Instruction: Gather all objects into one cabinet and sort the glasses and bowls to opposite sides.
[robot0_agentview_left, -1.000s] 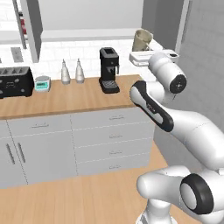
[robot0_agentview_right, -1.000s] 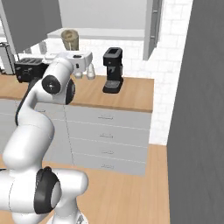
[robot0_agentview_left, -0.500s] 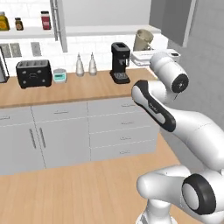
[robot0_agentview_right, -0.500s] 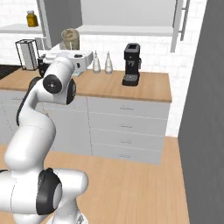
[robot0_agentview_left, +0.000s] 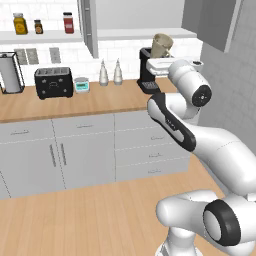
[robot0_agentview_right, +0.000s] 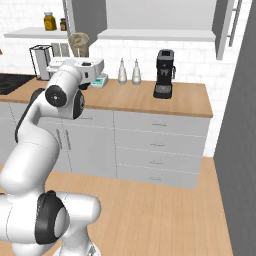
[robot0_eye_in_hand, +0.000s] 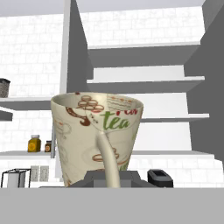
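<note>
Cream mug with tea lettering at frame centre of the hand view, gripper closed apparently on its handle, raised above the wooden worktop, coffee machine behind, open cabinet shelves beyond.

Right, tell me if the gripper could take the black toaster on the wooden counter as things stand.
Probably not. The gripper is shut on a cream printed mug, raised by the black coffee machine; the black toaster sits far along the wooden counter.
</note>
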